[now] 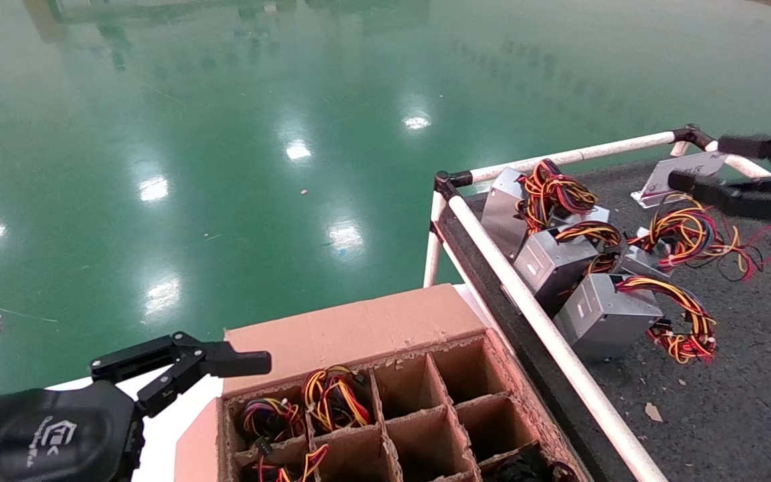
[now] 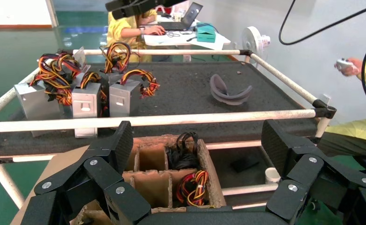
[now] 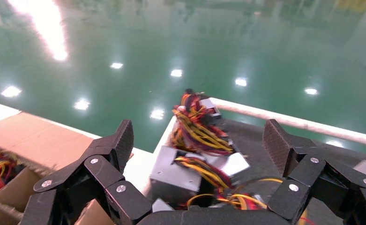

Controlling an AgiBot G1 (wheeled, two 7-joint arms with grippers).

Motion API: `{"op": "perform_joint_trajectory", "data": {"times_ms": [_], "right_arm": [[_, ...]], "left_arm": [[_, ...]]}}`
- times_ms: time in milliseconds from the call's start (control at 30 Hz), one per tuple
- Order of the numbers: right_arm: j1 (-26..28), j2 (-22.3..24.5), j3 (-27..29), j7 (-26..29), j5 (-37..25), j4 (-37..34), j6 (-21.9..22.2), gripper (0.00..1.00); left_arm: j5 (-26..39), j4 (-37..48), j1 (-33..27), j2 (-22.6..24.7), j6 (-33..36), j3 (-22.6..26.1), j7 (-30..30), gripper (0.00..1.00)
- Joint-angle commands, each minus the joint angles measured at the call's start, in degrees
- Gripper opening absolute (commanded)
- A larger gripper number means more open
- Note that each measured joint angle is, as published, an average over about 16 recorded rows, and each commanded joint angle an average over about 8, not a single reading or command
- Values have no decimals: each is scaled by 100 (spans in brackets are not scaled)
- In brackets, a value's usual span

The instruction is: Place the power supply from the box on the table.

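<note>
Two hands are in play, and neither grips anything. Nearest, the left hand (image 1: 218, 375) hovers high at the far left corner of the box (image 1: 352, 331), its fingers spread apart over the carton's edge. The box shows a grid of rough cardboard cells; several of the near and left cells hold tangles of yellow, red and black wires (image 1: 332, 395), while the cells toward the tabletop (image 1: 727, 402) side look bare. Just beyond the box a white pipe rail (image 1: 546, 328) runs along the edge of the dark, gritty tabletop. Right behind that rail three silver units (image 1: 553, 264) sit in a row, touching one another, each with a tied wire bundle. Just behind them lies the power supply (image 1: 643, 261), its small silver case partly hidden by the row, with loose yellow, orange and red wires fanning out toward the right and a long red loop trailing across the bare surface. Above and slightly beyond those wires hangs the right hand (image 1: 697, 164), fingers wide apart, clear of the cables. A small white sign (image 1: 676, 175) stands near the far rail, just beside that hand, and beyond it stretches a glossy green floor (image 1: 225, 134).
</note>
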Motion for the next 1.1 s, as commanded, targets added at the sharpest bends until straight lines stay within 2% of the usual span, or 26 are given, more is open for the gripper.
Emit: {"op": "perform_joint_trajectory", "data": {"times_ms": [33,1100], "right_arm": [[-137,5,22,47,95,180,-4,100],[-2952,167,429,1002,2002,3957,-54,100]], "left_arm": [[0,0,0,0,0,0,0,100],[-2,1,-1,-1,-1,3,2,100]]}}
